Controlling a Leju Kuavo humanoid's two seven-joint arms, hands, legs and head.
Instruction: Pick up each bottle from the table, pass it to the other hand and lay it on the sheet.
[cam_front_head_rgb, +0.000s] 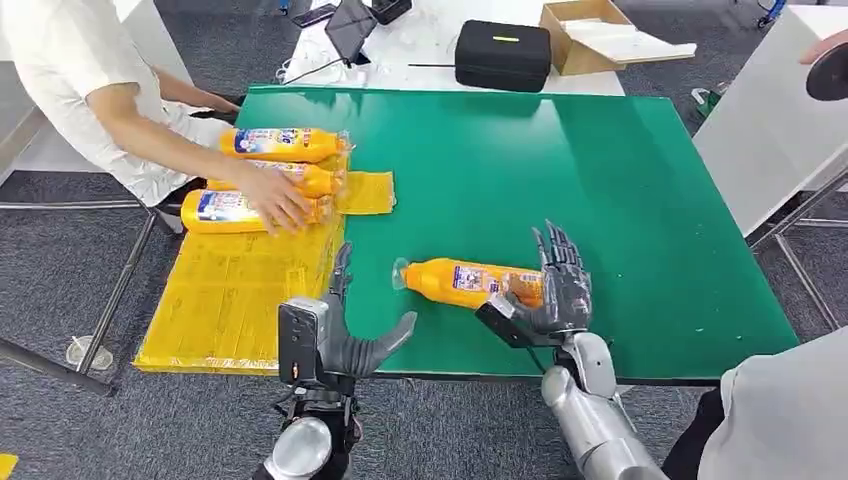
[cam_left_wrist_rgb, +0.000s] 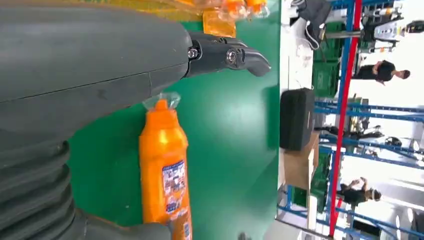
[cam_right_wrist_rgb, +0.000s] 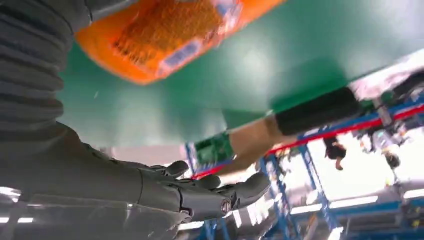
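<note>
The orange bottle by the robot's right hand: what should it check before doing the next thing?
1. Orange bottle lies flat on the green table: ok.
2. Right robot hand at the bottle's base end: ok.
3. Right robot hand firmly gripping it: cannot tell.
4. Left robot hand open, ready to receive: ok.
5. Yellow sheet has free space: ok.
6. Person's hand is on the sheet's bottles: not ok.

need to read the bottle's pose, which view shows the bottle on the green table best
Head view: the whole bottle lies on its side by the right robot hand. Left wrist view shows cap, neck and label, its base cut off. Right wrist view gives a blurred close-up.
</note>
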